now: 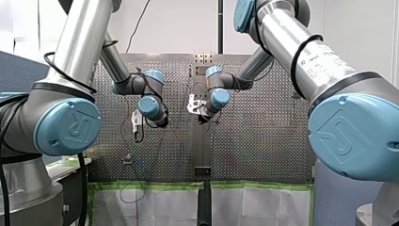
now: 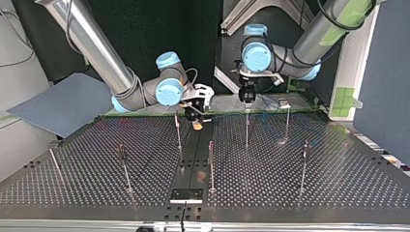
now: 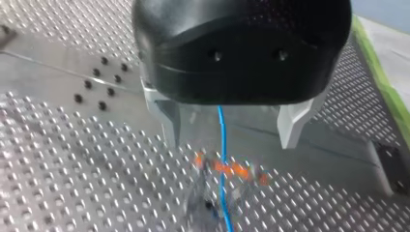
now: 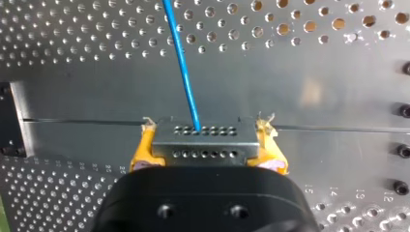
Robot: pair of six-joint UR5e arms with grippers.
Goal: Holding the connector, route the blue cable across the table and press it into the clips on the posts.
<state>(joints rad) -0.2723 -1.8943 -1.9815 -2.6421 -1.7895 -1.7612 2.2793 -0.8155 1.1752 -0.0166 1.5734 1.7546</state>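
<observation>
Posts point(image 2: 124, 166) stand thin and upright across the perforated table point(image 2: 338, 174), spread from the left of the top view to its right. The clips at their heads are too small to read, and I cannot tell whether anything sits in them.

Left of that view's centre, my right arm comes down from the upper left. My right gripper point(image 2: 197, 123) hangs low over the bare strip at the table's far edge, just beside one post. In the right wrist view its yellow pads point(image 4: 142, 152) are drawn in tight on the two ends of a flat metal connector point(image 4: 203, 142) with two rows of small holes. The blue cable point(image 4: 181, 63) leaves the connector's forward edge and runs straight ahead of the gripper, over the smooth plate and on above the perforated sheet.

Right of the top view's centre, my left gripper point(image 2: 246, 102) points straight down over the head of another post, near my right gripper but apart from it. In the left wrist view it has a black body, and its two pale fingers point(image 3: 167, 123) stand wide apart with nothing clamped. The blue cable passes through the gap about midway and touches neither finger. Under the gripper a blurred orange shape point(image 3: 232, 170) crosses the cable; I cannot tell what it is.

In the front view the two grippers hang close together at the frame's centre, one over the table's middle seam, the other left of it.
</observation>
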